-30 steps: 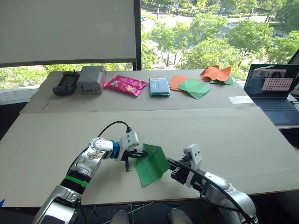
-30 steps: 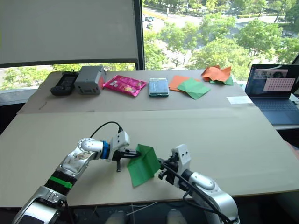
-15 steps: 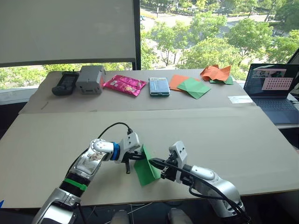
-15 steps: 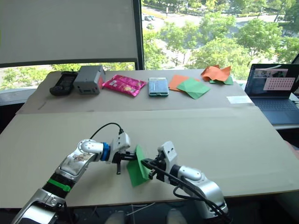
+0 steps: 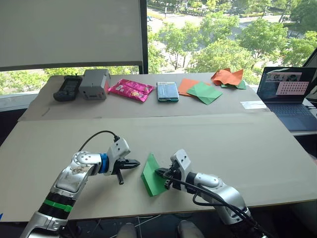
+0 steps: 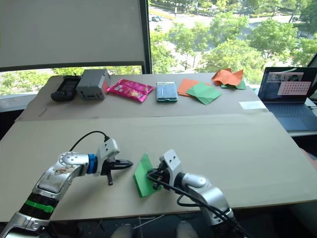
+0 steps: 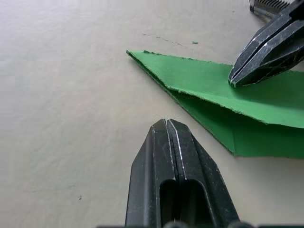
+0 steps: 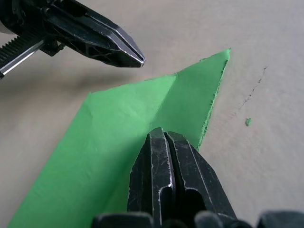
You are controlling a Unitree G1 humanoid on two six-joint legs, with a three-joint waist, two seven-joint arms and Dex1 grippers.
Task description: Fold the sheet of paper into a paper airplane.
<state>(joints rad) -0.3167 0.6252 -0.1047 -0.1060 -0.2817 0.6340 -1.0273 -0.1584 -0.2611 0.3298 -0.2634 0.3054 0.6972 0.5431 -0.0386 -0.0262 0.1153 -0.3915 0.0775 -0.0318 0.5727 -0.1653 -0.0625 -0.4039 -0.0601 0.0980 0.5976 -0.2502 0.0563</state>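
The sheet of paper is bright green and lies partly folded, its flap still open, on the beige table near its front edge, with one pointed corner toward the back of the table. My right gripper is shut, and its tip rests on top of the paper, pressing it down. My left gripper is shut and empty, hovering a short way to the left of the paper with a gap of bare table between them.
Along the back of the table lie a black device, a grey box, a pink packet, a teal case, flat orange and green sheets and crumpled orange paper. A laptop stands at the right.
The left gripper has let go of the paper and drawn back to the left. The paper, held upright before, now lies partly folded, its layers still apart. The right gripper moved left and down onto it.
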